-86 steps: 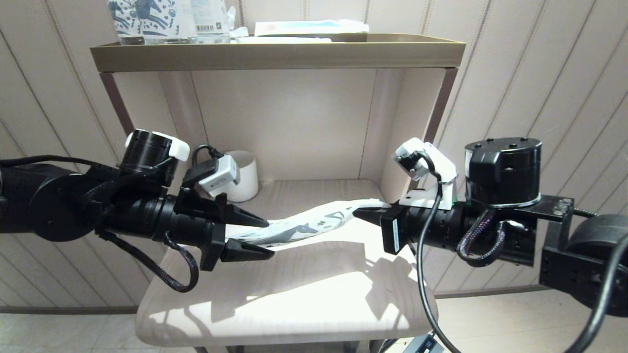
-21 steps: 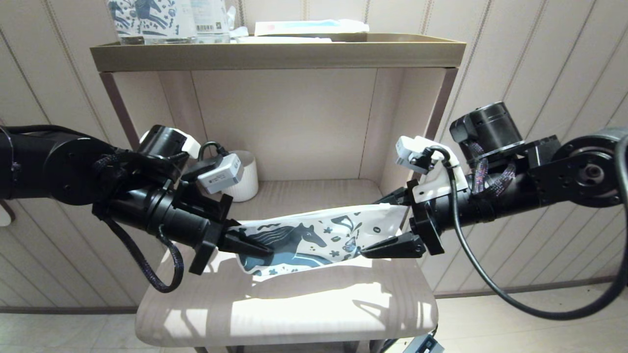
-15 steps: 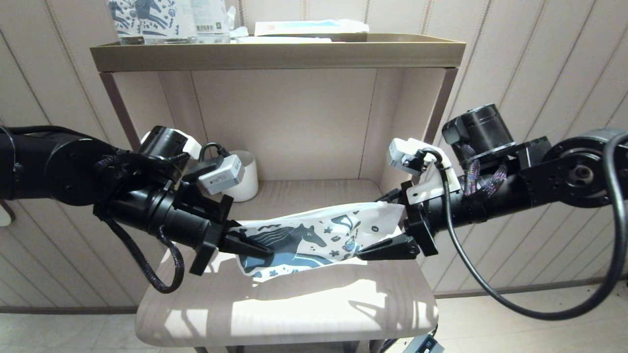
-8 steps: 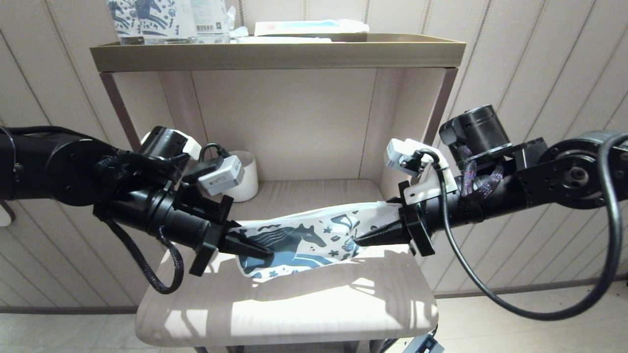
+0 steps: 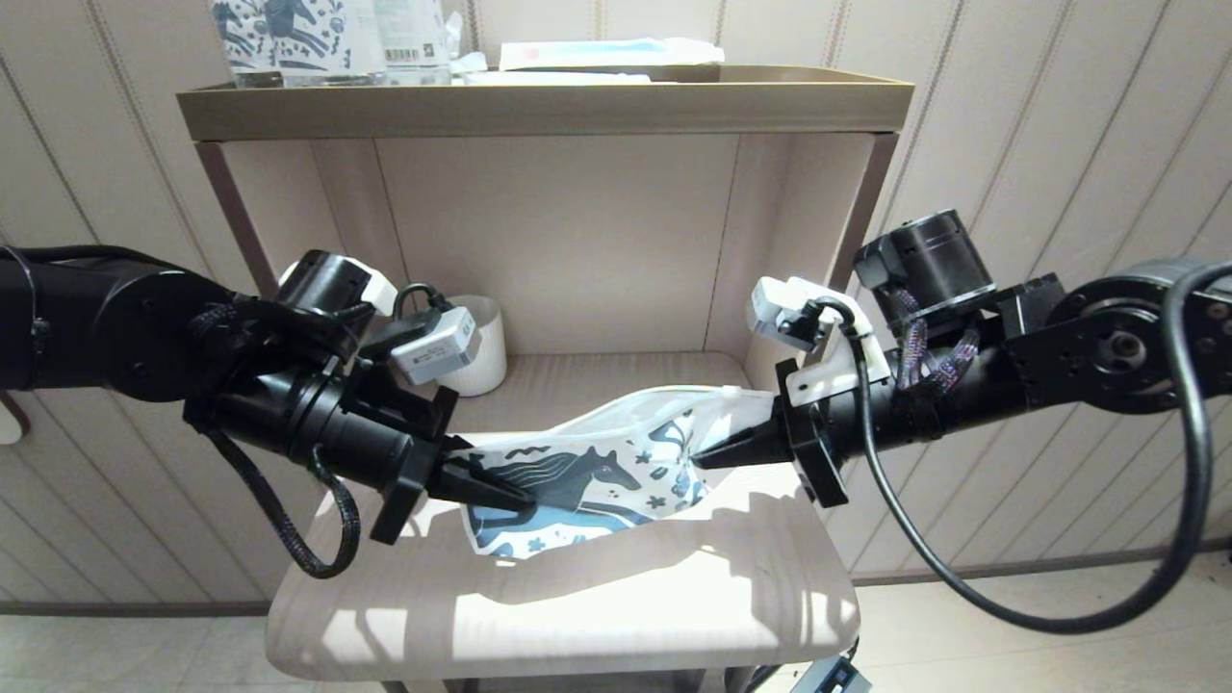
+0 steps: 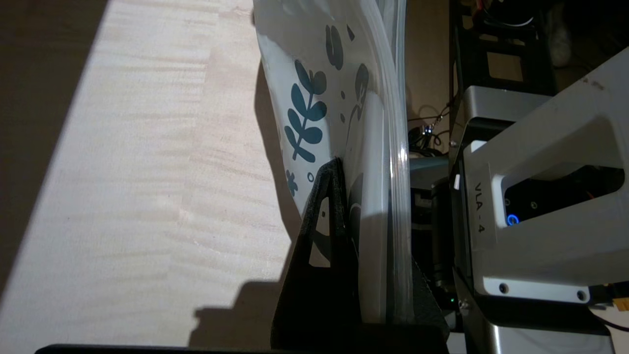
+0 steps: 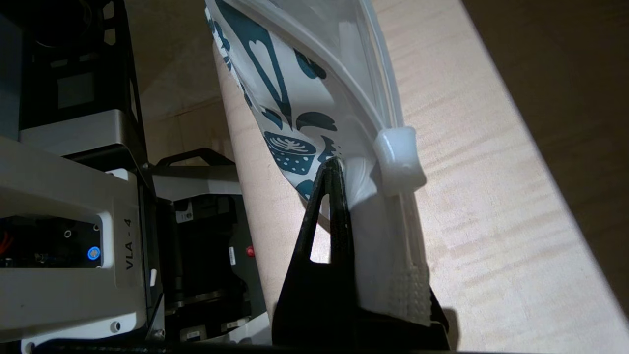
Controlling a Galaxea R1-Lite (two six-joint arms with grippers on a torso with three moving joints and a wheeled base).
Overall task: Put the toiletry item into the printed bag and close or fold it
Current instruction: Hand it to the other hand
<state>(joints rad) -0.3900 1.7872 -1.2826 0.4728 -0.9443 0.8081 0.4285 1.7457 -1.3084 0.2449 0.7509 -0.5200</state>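
The printed bag (image 5: 597, 472), white with a dark teal horse, hangs above the pale wooden shelf (image 5: 577, 597) between my two grippers. My left gripper (image 5: 496, 493) is shut on the bag's left end; its zip track (image 6: 393, 162) runs past the black finger (image 6: 324, 216). My right gripper (image 5: 717, 452) is shut on the bag's right end beside the white slider (image 7: 399, 160). The bag (image 7: 280, 103) bows upward in the middle. The toiletry item is hidden.
A white mug (image 5: 479, 346) stands at the shelf's back left, behind my left wrist. On the top tray (image 5: 539, 101) stand upright horse-printed packs (image 5: 289, 34) and a flat blue-and-white packet (image 5: 606, 53). Shelf side walls flank both arms.
My right gripper, open around the bag's right end a second ago, has shut on it and moved left, so the bag now bows upward. The left gripper has held still.
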